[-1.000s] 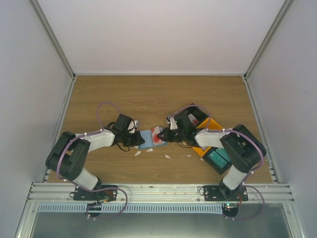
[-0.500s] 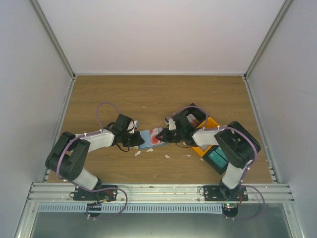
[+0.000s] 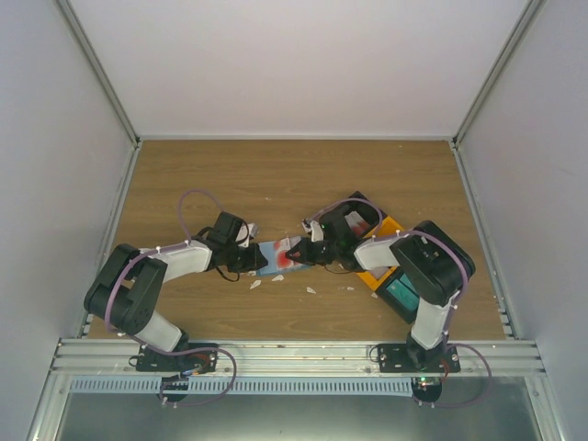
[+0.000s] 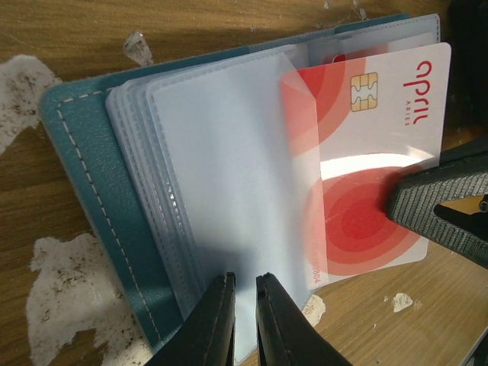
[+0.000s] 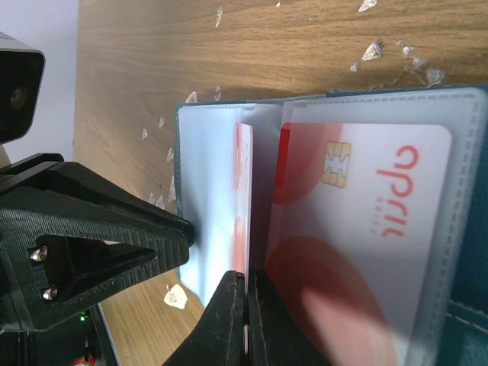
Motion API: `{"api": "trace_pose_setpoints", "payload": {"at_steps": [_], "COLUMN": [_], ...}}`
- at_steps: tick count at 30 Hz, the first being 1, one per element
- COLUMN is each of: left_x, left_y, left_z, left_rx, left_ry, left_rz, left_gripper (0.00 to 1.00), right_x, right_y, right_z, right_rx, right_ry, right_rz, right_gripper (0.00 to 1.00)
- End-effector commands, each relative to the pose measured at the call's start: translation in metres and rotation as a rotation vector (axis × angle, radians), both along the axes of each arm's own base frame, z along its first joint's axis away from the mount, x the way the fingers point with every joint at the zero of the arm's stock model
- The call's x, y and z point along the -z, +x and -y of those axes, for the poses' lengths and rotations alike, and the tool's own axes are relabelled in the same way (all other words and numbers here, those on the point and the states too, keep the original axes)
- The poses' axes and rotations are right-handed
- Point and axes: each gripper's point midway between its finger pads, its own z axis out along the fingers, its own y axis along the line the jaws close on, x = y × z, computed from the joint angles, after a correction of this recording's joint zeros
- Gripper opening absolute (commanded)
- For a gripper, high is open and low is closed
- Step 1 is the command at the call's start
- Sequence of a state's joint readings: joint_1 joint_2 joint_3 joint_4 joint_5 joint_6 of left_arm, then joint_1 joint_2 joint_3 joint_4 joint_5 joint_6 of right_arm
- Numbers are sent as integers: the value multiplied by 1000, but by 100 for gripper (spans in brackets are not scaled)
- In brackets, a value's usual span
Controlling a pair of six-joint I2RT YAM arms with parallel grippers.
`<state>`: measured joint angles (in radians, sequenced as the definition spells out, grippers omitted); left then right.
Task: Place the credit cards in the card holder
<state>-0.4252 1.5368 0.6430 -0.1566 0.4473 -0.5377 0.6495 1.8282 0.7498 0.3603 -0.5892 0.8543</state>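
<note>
The card holder (image 3: 270, 262) lies open at mid-table, its teal cover (image 4: 91, 191) under a fan of clear sleeves. My left gripper (image 4: 244, 278) is slightly open at the lower edge of one clear sleeve (image 4: 221, 175). A white credit card with red circles (image 4: 366, 152) sits part-way under that sleeve, its outer end sticking out. My right gripper (image 5: 247, 278) is shut on this card, seen edge-on (image 5: 243, 191) in the right wrist view. One right finger (image 4: 438, 202) rests on the card. A second credit card (image 5: 358, 229) lies inside a sleeve on the right page.
An orange bin (image 3: 393, 227), a teal bin (image 3: 404, 296) and a black bin (image 3: 366, 204) stand close behind and under my right arm. White scraps (image 3: 310, 290) litter the wood just in front of the card holder (image 4: 61, 305). Metal frame rails edge the table.
My right arm has drawn in to the left, carrying the card a little further over the card holder. The left arm has stayed still at the sleeve.
</note>
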Motion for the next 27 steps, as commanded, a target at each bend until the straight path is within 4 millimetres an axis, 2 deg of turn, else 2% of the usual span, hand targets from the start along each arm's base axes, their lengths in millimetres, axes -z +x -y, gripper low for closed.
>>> {"api": "trace_pose_setpoints", "payload": {"at_steps": [1, 15, 19, 23, 27], "left_x": [12, 11, -10, -37, -36], "left_y": [-8, -10, -7, 0, 2], "left_z": [-10, -8, -1, -7, -16], "left_rx": [-6, -1, -3, -43, -77], "left_ry": [41, 19, -49, -59, -15], "left_rz": [-16, -15, 54, 155, 171], "left_gripper": [14, 14, 14, 19, 23], "right_x": [15, 29, 29, 29, 28], "right_y": [-7, -15, -16, -14, -14], "right_z": [1, -9, -11, -10, -13], "right_rx": [0, -41, -44, -38, -43], "right_ry": [-1, 28, 35, 27, 22], "right_rz": [-55, -104, -101, -91, -77], "right_gripper": [0, 2, 2, 4, 4]}}
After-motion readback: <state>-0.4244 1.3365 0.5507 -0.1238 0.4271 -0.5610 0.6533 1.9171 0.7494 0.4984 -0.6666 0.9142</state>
